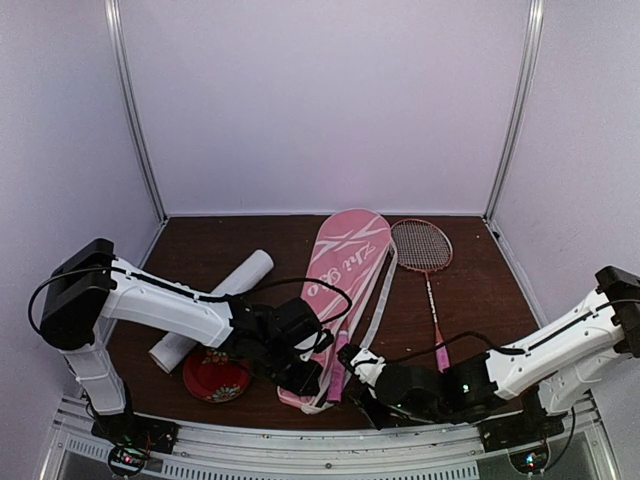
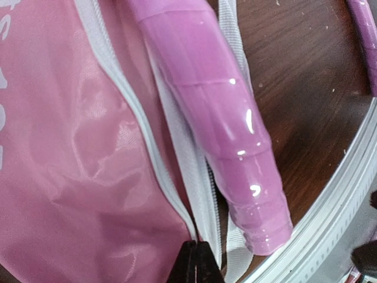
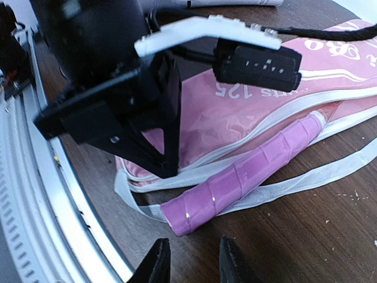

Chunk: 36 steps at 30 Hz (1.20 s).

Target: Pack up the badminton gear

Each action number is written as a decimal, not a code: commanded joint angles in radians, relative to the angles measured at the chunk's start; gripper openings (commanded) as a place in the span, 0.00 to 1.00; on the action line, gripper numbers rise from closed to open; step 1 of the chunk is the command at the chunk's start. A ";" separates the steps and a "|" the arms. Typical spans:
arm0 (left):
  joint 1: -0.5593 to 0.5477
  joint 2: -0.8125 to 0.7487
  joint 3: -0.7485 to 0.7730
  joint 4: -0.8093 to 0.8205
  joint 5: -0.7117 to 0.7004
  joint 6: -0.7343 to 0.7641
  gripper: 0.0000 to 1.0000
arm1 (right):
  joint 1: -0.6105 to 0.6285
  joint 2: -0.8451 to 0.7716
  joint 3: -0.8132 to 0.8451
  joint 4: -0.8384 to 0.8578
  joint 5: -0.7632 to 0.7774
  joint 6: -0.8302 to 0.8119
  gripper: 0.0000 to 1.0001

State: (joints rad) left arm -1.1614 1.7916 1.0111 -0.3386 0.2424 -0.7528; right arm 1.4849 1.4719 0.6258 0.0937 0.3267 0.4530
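Since the glossy pink taped racquet handle (image 3: pixel 247 171) pokes from the long pink fabric bag (image 3: pixel 235 112) on the counter (image 3: pixel 318 236), butt towards your right tool (image 3: pixel 191 265), which gapes empty just short of it, push along that axis; your left tool (image 2: pixel 197 265) sits closed at the zip edge.

1. Pink bag (image 2: pixel 76 177): glossy, creased synthetic cloth with white woven zip edging
2. Racquet handle (image 2: pixel 218 118): smooth, shiny pink wrap in overlapping turns
3. Desk (image 2: pixel 306 71): dark wood, matt, dust-flecked
4. Rail (image 2: pixel 336 206) at 5 o'clock: ribbed pale metal

Pink handle (image 3: pixel 235 180) protruding from bag (image 3: pixel 235 118), right hand (image 3: pixel 191 258) spread
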 commanded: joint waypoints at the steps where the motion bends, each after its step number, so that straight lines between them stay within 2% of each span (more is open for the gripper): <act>1: -0.006 -0.025 0.024 0.019 -0.004 -0.012 0.00 | -0.012 -0.092 -0.032 -0.019 -0.049 0.115 0.33; 5: -0.005 -0.033 0.024 0.023 -0.005 -0.028 0.00 | -0.041 -0.130 -0.057 -0.033 -0.123 0.192 0.36; 9: -0.006 -0.052 0.018 0.025 -0.016 -0.053 0.00 | -0.140 -0.198 -0.147 0.037 -0.300 0.363 0.36; 13: -0.006 -0.054 0.036 0.005 -0.047 -0.069 0.15 | -0.227 -0.239 -0.195 0.143 -0.412 0.525 0.37; 15: -0.006 -0.043 0.053 -0.013 -0.058 -0.069 0.21 | -0.259 -0.217 -0.185 0.150 -0.444 0.585 0.37; 21: -0.006 -0.013 0.066 -0.043 -0.082 -0.077 0.23 | -0.317 -0.076 -0.212 0.381 -0.566 0.734 0.35; 29: -0.007 0.043 0.100 -0.071 -0.085 -0.057 0.27 | -0.330 0.070 -0.158 0.443 -0.633 0.793 0.32; 33: -0.007 0.051 0.100 -0.071 -0.087 -0.056 0.27 | -0.335 0.107 -0.160 0.482 -0.656 0.811 0.30; 36: -0.007 0.065 0.106 -0.071 -0.081 -0.054 0.22 | -0.339 0.141 -0.156 0.509 -0.675 0.826 0.30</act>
State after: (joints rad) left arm -1.1625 1.8297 1.0889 -0.4057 0.1680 -0.8192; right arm 1.1549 1.5753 0.4484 0.5282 -0.3096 1.2427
